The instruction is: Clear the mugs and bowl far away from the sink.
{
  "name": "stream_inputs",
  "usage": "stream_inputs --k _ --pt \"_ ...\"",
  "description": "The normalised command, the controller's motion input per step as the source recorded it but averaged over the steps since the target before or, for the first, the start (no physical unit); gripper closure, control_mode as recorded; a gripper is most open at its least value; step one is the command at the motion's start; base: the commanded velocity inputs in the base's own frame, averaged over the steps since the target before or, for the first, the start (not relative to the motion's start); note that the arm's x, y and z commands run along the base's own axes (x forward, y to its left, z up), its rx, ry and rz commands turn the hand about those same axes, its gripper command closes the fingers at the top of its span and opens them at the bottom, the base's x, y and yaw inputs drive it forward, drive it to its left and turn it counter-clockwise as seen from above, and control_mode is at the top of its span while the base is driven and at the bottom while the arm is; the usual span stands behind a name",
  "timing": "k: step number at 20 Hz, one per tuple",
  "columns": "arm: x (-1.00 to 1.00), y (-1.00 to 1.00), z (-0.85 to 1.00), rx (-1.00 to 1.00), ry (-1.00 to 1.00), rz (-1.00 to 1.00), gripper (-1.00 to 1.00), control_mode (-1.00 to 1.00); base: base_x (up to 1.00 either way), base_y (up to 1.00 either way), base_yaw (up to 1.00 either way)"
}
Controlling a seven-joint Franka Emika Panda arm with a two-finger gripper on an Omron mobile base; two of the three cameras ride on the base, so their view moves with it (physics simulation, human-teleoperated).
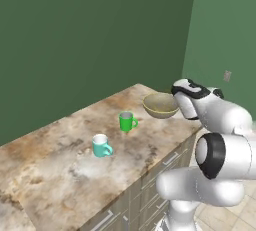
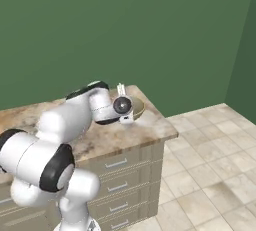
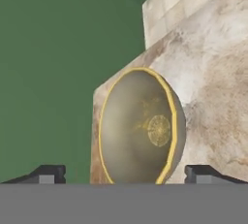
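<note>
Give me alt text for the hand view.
A tan-olive bowl with a yellow rim sits on the marble counter near its corner, framed between the open gripper's two dark fingertips. Green wall and tiled floor lie beyond.

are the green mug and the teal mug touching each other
Apart. The left base view shows bare countertop between the green mug and the teal mug.

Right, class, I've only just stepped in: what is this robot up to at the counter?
A white robot arm reaches over a marbled counter by a green wall. Its gripper sits at the tan bowl near the counter's far corner, jaws wide open short of it, so the bowl rests on the counter rather than being held. A green mug and a teal mug stand upright further along the counter, apart from each other and from the bowl.
</note>
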Motion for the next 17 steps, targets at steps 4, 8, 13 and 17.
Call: stream_inputs --k 4,8,13,17 --pt "-1.0 0.02 1.0 0.01 -0.28 0.08 -1.0 -1.0 0.0 0.0 0.0" --pt "-1.0 0.01 0.93 0.0 -0.25 0.04 -1.0 -1.0 0.0 0.0 0.0" --pt "-1.0 -0.01 0.96 0.02 -0.06 0.0 -1.0 -1.0 0.0 0.0 0.0" --pt "-1.0 -0.08 0.92 0.11 0.04 0.0 -1.0 -1.0 0.0 0.0 0.0"
